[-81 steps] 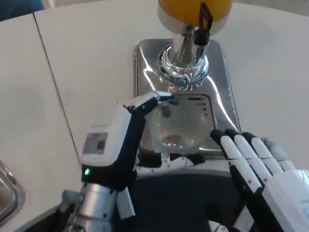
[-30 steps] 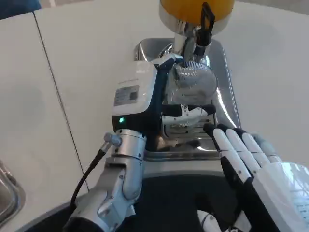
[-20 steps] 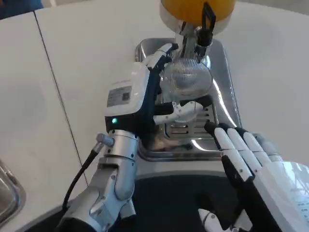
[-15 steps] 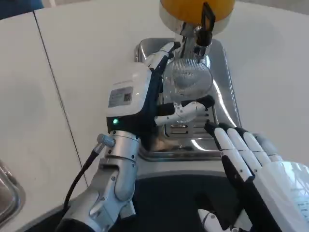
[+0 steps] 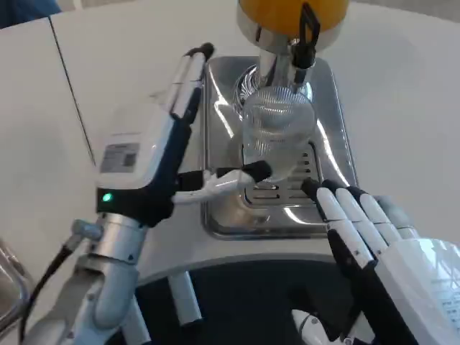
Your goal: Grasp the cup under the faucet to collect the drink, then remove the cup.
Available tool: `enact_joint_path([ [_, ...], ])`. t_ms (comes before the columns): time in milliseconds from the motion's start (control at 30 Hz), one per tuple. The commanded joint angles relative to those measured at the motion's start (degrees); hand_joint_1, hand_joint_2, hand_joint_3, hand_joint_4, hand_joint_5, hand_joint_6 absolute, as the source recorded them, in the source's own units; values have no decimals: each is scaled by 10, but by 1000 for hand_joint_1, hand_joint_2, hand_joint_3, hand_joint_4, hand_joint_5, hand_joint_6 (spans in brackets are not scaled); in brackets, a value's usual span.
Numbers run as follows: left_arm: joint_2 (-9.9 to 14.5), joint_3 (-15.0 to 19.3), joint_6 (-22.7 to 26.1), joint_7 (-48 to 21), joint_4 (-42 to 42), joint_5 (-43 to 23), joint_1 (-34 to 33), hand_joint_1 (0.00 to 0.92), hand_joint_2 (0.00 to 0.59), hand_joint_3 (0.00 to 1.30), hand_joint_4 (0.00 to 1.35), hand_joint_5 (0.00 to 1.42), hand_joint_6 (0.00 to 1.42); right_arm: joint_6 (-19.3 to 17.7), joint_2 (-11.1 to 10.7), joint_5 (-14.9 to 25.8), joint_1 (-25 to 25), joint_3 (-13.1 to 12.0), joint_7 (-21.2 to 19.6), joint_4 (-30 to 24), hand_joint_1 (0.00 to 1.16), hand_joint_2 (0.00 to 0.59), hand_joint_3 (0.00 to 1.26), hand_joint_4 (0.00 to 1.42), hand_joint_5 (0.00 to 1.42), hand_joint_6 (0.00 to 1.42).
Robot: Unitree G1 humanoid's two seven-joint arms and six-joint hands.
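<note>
While the cup (image 5: 277, 136) stands on the steel drip tray (image 5: 330, 154) directly below the faucet (image 5: 302, 44), neither hand holds it. The left hand (image 5: 154, 162) sits beside the tray's left edge with its fingers spread; one fingertip reaches toward the base of the cup, and contact cannot be confirmed. The right hand (image 5: 381, 251) hovers near the tray's front right corner, fingers extended side by side and holding nothing.

Hazards from this state:

1. Tipping. The cup is clear, ribbed and probably light. A sideways push from the left fingertip near its base could slide it off the grate or topple it.
2. Misalignment. If the cup shifts from under the faucet, drink from the orange reservoir (image 5: 291, 11) would land on the tray.
3. Lever actuation. The right hand must reach the black lever (image 5: 307, 25) across the cup; a low approach could strike the rim.
4. Overflow. No liquid is visible in the cup; late release of the lever would spill into the drip tray.
</note>
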Motion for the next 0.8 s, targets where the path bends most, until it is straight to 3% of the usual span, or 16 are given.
enact_joint_path([
  [33, 62, 30, 21, -65, -105, 24, 79, 51, 0, 0, 0, 68, 109, 4, 6, -1, 6, 8, -11, -8, 283, 522, 0, 0, 0, 0],
  [133, 93, 45, 49, -122, -180, 44, 133, 29, 0, 0, 0, 1, 6, 9, 16, 10, 11, 11, -19, -8, 284, 520, 0, 0, 0, 0],
  [300, 116, 84, 78, -156, -295, 85, 243, 26, 0, 0, 0, 0, 0, 32, 40, 41, 15, 23, -35, -8, 288, 516, 0, 0, 0, 0],
  [433, 112, 119, 72, -146, -358, 98, 335, 21, 1, 0, 0, 0, 0, 54, 50, 66, 9, 33, -50, -8, 290, 515, 0, 0, 0, 0],
  [567, 103, 140, 47, -119, -378, 100, 417, 17, 12, 0, 0, 0, 0, 89, 46, 98, -17, 38, -64, -5, 296, 525, 0, 0, 0, 0],
  [800, 88, 147, 22, -122, -382, 83, 477, 16, 14, 0, 0, 0, 0, 167, 43, 191, -90, 34, -80, 17, 296, 521, 0, 0, 0, 0],
])
